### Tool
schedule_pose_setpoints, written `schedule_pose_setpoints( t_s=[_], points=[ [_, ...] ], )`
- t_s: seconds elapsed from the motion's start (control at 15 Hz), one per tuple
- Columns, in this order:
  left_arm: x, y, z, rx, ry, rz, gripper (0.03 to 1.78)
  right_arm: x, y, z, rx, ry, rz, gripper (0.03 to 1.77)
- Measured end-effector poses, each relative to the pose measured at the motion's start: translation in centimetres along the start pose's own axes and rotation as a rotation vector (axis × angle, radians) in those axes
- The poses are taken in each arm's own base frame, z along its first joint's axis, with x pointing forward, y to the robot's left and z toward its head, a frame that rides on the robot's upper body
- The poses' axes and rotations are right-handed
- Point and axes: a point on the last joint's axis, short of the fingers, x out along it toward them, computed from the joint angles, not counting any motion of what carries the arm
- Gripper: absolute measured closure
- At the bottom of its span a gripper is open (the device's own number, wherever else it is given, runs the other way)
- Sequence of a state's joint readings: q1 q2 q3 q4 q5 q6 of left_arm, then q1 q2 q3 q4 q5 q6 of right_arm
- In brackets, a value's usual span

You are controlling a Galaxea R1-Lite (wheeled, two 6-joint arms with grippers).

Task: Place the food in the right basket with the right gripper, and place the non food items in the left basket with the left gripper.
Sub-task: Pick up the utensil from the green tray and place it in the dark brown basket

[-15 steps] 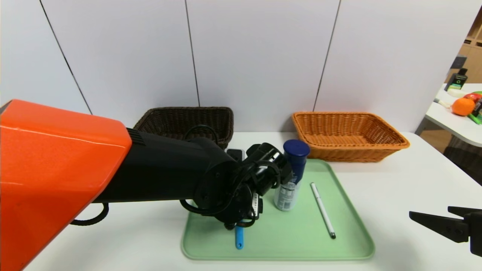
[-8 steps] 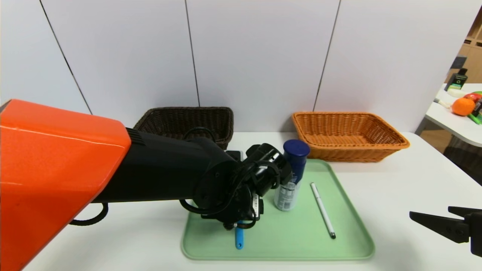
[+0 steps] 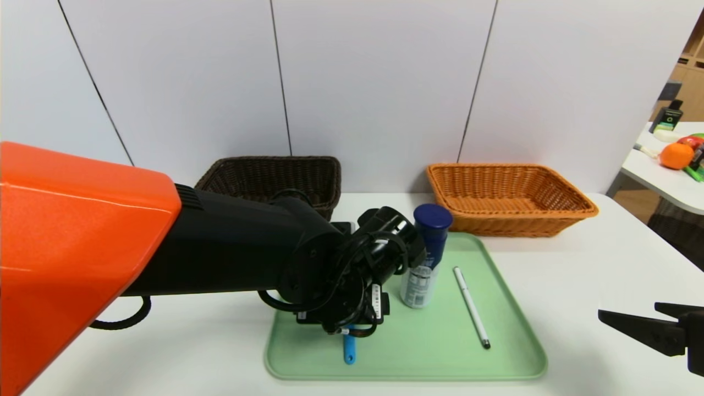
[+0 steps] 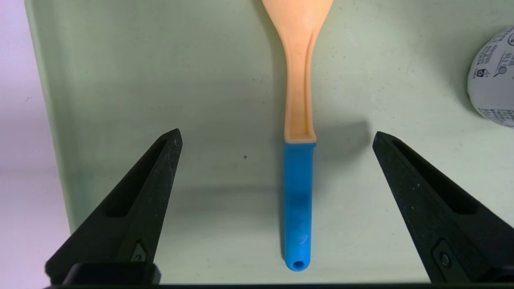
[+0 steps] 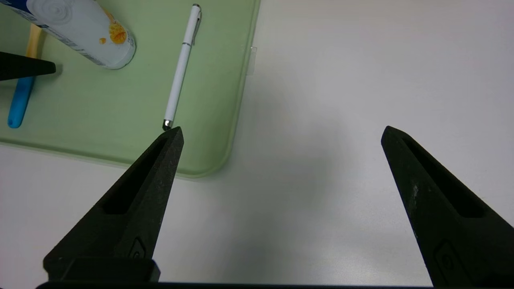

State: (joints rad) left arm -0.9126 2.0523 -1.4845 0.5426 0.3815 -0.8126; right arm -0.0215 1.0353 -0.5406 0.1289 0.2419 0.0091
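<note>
Spoon (image 4: 298, 160) is seen on green tray (image 3: 506, 357), lying between spread, released fingers (image 4: 132, 212) of left gripper (image 4: 277, 138), untouched. Right gripper (image 5: 281, 132) is parked wide apart over table (image 5: 341, 80). Counted: 1 spoon, 1 pen (image 3: 471, 306), 1 canister (image 3: 424, 256), 2 baskets (image 3: 511, 195). Vs earlier frame: left wrist is slightly rolled.

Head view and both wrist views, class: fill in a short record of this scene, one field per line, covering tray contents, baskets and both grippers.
tray: pale green, on the white table
spoon: flat on tray, blue handle
canister: upright on tray, blue cap
pen: flat on tray, beside canister
left basket: dark brown, nothing seen inside
right basket: orange, nothing seen inside
left gripper: open, jaws either side of the spoon handle
right gripper: open over bare table, beside the tray
</note>
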Motion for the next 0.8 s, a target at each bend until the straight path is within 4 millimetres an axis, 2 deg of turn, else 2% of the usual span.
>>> schedule_pose_setpoints(
  t_s=[0.8],
  points=[
    [0.86,-0.11,-0.23,0.015,-0.001,0.027,0.12,-0.21,0.06,-0.32,-0.001,-0.003,0.003,0.10]
  ],
)
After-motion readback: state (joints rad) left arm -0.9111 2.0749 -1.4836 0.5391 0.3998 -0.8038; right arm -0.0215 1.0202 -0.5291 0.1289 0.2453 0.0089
